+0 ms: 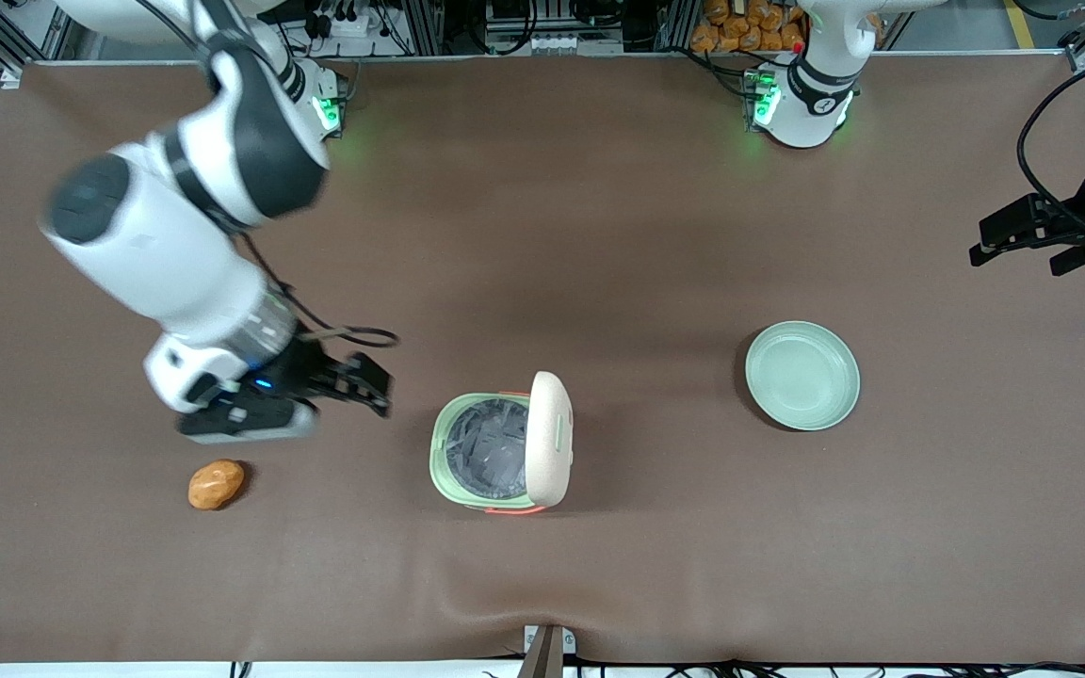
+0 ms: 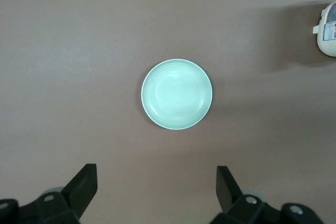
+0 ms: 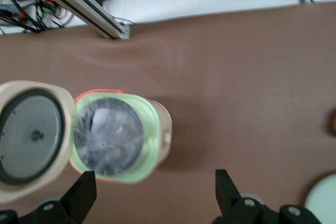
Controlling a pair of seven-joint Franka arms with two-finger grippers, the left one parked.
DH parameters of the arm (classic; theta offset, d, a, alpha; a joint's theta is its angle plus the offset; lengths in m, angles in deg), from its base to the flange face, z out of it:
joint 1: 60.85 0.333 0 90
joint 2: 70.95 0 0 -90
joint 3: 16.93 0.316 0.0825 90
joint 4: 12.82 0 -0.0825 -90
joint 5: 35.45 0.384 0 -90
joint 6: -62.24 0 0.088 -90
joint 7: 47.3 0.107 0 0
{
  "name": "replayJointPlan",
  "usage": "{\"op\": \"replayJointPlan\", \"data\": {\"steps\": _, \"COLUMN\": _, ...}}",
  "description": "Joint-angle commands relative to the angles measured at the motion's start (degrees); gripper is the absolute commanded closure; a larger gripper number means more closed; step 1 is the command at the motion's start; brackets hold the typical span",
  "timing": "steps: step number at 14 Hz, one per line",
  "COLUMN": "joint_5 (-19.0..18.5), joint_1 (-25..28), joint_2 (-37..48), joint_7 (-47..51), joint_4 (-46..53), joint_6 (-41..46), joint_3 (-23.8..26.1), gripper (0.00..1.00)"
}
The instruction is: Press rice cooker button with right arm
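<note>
The rice cooker (image 1: pixel 491 450) stands mid-table with its grey inner pot exposed and mint-green rim showing. Its cream lid (image 1: pixel 549 439) is swung up on edge, its outer face toward the parked arm's end. The right arm's gripper (image 1: pixel 380 386) is open and empty. It hovers beside the cooker toward the working arm's end, apart from it. In the right wrist view the gripper (image 3: pixel 155 182) has its fingers wide apart, with the open pot (image 3: pixel 109 136) and the lid's underside (image 3: pixel 32 135) ahead of them.
An orange-brown lump (image 1: pixel 216 484) lies on the table near the gripper, nearer the front camera. A round mint-green plate (image 1: pixel 801 375) sits toward the parked arm's end; it also shows in the left wrist view (image 2: pixel 177 94). An edge of the lid (image 2: pixel 328 22) shows there too.
</note>
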Motion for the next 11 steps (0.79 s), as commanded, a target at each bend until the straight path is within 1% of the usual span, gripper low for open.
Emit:
{"op": "replayJointPlan", "data": {"steps": 1, "joint_5": 0.4, "joint_1": -6.1, "joint_2": 8.4, "joint_7": -0.7, "joint_4": -4.3, "joint_6": 8.8, "joint_3": 3.1, "gripper": 0.0}}
{"op": "replayJointPlan", "data": {"steps": 3, "joint_5": 0.4, "joint_1": -11.9, "joint_2": 12.6, "joint_7": -0.7, "joint_4": -4.3, "joint_6": 17.3, "joint_3": 5.7, "gripper": 0.0}}
{"op": "replayJointPlan", "data": {"steps": 4, "joint_5": 0.4, "joint_1": -13.6, "joint_2": 14.4, "joint_7": -1.1, "joint_4": -4.3, "joint_6": 21.3, "joint_3": 5.9, "gripper": 0.0}}
{"op": "replayJointPlan", "data": {"steps": 6, "joint_5": 0.1, "joint_1": -17.6, "joint_2": 17.2, "joint_7": -6.2, "joint_4": -4.3, "joint_6": 27.7, "joint_3": 5.9, "gripper": 0.0}}
{"op": "replayJointPlan", "data": {"steps": 7, "joint_5": -0.9, "joint_1": -19.3, "joint_2": 18.0, "joint_7": -9.5, "joint_4": -4.2, "joint_6": 29.5, "joint_3": 5.8, "gripper": 0.0}}
{"op": "replayJointPlan", "data": {"steps": 9, "joint_5": -4.5, "joint_1": -20.6, "joint_2": 19.1, "joint_7": -11.7, "joint_4": -4.2, "joint_6": 30.4, "joint_3": 5.0, "gripper": 0.0}}
{"op": "replayJointPlan", "data": {"steps": 11, "joint_5": -5.0, "joint_1": -20.8, "joint_2": 19.8, "joint_7": -11.8, "joint_4": -4.3, "joint_6": 30.4, "joint_3": 2.3, "gripper": 0.0}}
